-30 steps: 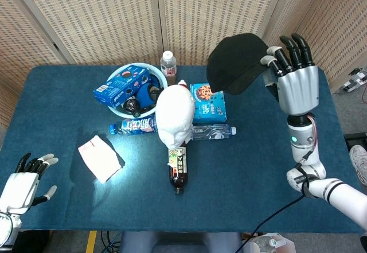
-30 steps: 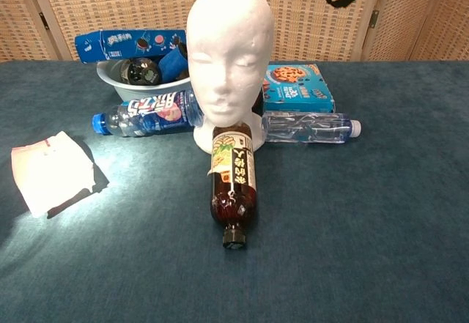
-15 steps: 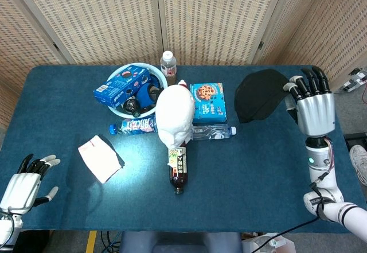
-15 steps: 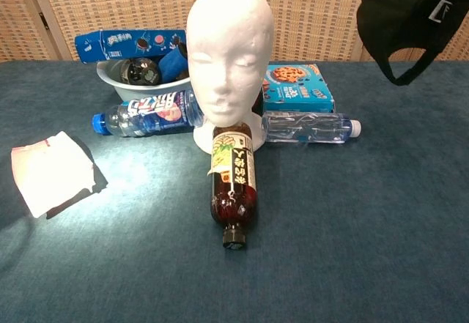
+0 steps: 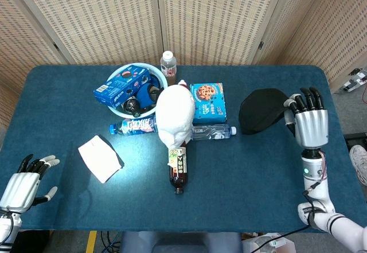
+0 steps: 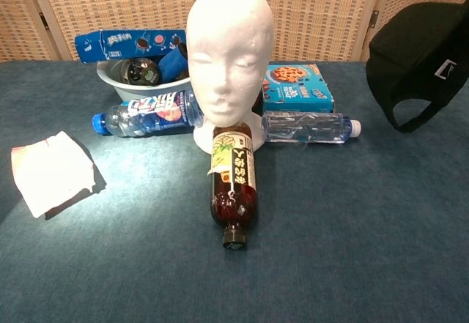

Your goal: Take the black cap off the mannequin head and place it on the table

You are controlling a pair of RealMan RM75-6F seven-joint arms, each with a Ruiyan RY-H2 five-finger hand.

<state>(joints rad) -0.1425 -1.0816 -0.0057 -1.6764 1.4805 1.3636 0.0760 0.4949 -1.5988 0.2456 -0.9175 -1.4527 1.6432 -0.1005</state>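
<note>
At the table's right end, the right hand (image 5: 311,122) pinches the soft black fabric cap (image 5: 261,109), which hangs just to its left, low over the blue table (image 5: 241,167), well right of the white foam mannequin head (image 5: 175,115); the far-off left hand (image 5: 24,185) rests spread.

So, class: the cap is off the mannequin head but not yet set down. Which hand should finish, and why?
The right hand. It already holds the black cap just above the table, right of the mannequin head. The left hand lies open at the far near-left corner, holding nothing.
</note>
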